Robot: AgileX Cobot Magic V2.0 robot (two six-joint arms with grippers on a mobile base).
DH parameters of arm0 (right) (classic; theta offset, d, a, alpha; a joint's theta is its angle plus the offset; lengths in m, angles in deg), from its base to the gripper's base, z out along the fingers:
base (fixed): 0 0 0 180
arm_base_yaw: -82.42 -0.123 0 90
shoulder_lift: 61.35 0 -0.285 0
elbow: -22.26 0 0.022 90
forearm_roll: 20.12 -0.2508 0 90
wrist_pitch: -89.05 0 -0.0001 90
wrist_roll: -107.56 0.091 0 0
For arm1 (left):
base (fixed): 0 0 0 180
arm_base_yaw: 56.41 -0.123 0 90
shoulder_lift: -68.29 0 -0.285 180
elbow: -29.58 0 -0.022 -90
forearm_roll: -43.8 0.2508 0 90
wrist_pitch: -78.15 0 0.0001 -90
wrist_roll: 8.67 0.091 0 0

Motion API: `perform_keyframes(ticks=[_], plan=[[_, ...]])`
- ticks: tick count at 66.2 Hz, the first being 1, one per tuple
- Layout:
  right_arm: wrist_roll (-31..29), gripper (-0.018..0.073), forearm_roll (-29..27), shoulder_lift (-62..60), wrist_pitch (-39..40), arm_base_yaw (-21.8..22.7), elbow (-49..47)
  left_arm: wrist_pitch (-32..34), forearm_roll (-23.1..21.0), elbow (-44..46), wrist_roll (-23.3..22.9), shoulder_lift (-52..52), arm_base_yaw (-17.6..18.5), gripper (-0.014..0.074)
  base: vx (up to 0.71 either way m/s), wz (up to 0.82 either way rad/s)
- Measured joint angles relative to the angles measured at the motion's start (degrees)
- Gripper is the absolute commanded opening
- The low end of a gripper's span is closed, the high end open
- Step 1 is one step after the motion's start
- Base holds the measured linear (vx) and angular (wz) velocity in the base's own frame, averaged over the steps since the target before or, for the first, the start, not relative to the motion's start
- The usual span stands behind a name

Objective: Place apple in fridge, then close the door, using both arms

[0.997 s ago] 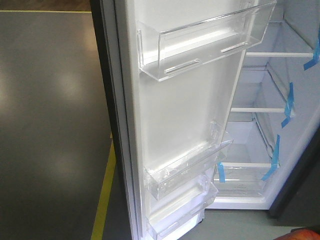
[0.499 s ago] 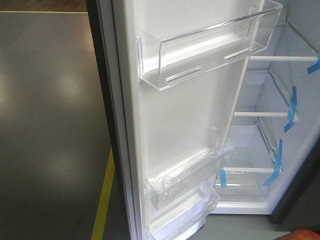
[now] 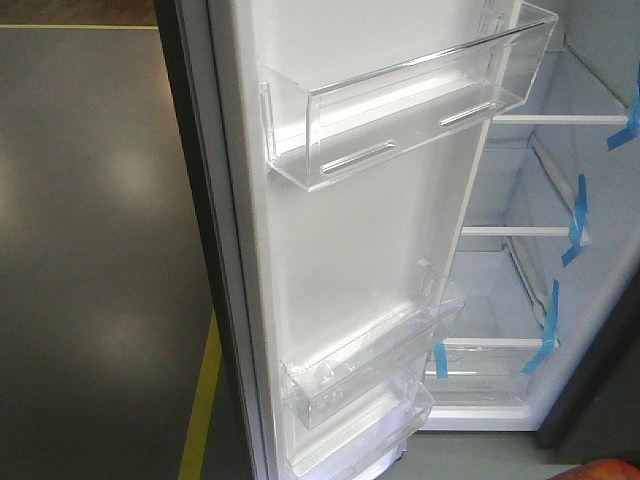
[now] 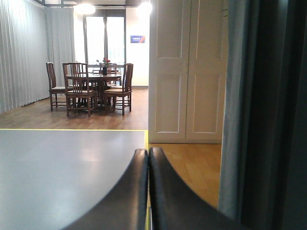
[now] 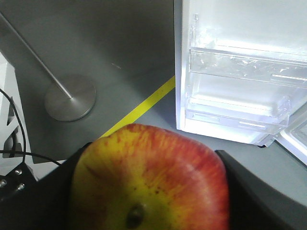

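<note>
Grey floor (image 3: 90,250) with a yellow line (image 3: 200,400) running past the door edge. Right pincer (image 5: 153,206) is pinching the apple (image 5: 153,163), with a black finger (image 5: 259,201) on each side and the dimple end facing the wrist cam. Apple is held off the floor, outside the fridge (image 3: 520,290), near the low end of the door (image 3: 350,240). Door stands wide with its clear bins (image 3: 400,110) facing out. Blue tape (image 3: 577,215) sits on the shelf edges inside. Left pincer (image 4: 148,165) is pressed together, tips touching, aimed toward a dining table (image 4: 91,86) far across the room
</note>
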Motion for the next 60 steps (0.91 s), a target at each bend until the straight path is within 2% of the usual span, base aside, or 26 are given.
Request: perform_keyframes(ticks=[60], plan=[[0.0,0.015,0.0,0.0,0.0,0.0,0.0,0.0,0.0,0.0,0.0,0.0,0.0,-0.0006,0.0,0.0]])
